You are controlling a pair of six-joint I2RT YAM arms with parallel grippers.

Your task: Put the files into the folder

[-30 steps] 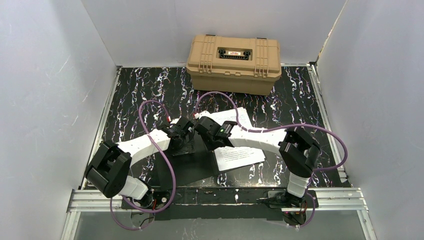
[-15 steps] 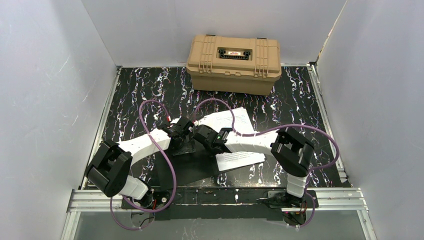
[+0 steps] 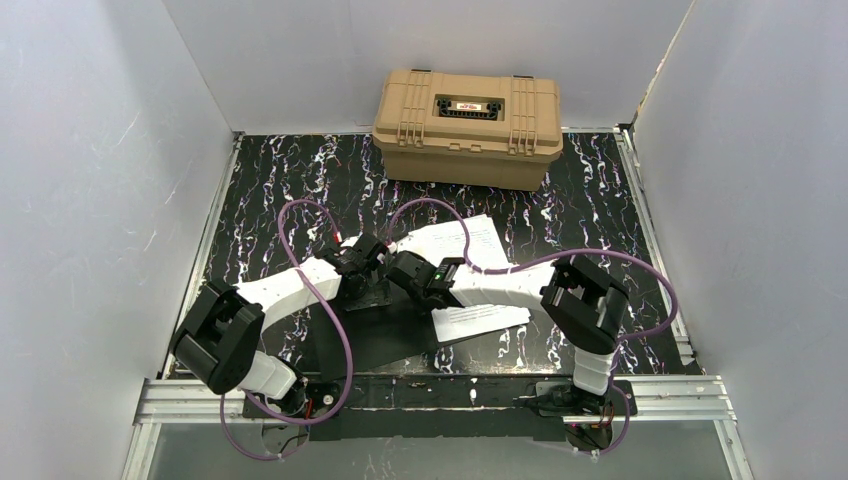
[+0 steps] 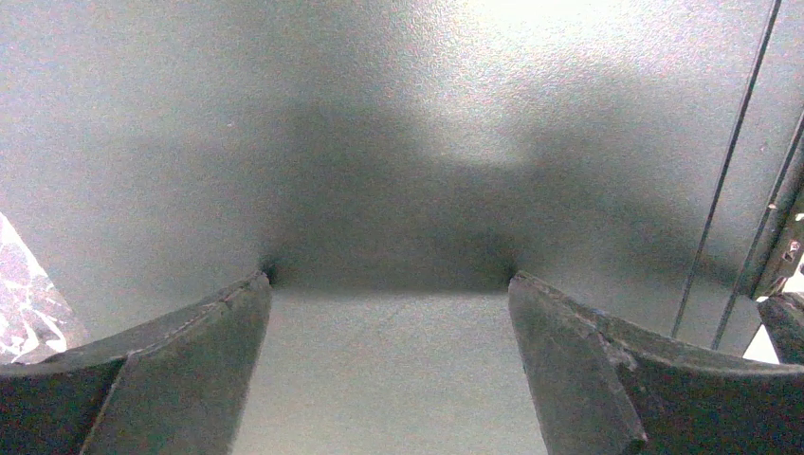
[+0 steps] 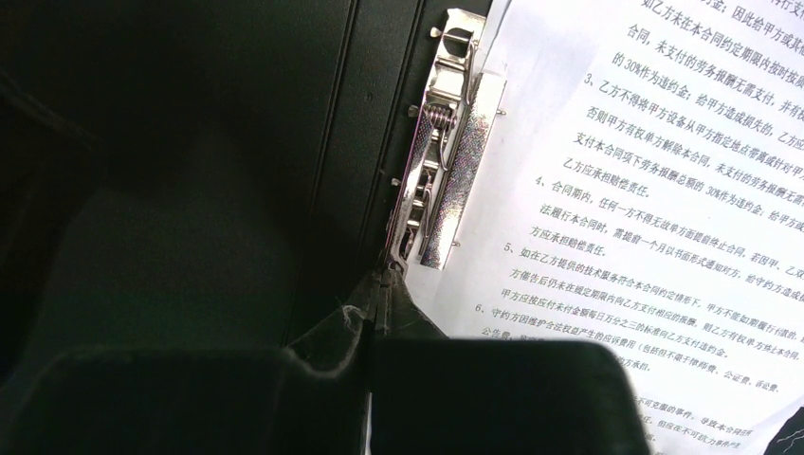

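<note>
Top cam: folder [image 3: 385, 342] lies open, black inside up, at the near-centre of the marbled table [image 3: 280, 190]. The files [image 3: 487, 318] sit on its R half, text side up. Both grippers meet over the spine area, L gripper [image 3: 372, 285] just beside R gripper [image 3: 400, 268]. Tan hard case [image 3: 465, 115] is at the back, well apart. Its lid label is too small to read.

L wrist cam only: the fingers [image 4: 171, 379] are spread wide, holding nothing, tips down on the matte black inner cover. A sliver of marble shows at the lower L.

R wrist cam only: a metal spring clip [image 5: 441, 161] runs along the spine, and the sheets' edge lies under or against it; can't tell which. R jaws are clenched tight together, tip right at the clip's near end. Can't see anything pinched between them.

Writing: dense Chinese print in numbered clauses 3–6, w/ "30%" legible and "合同期内" in clause 4.
</note>
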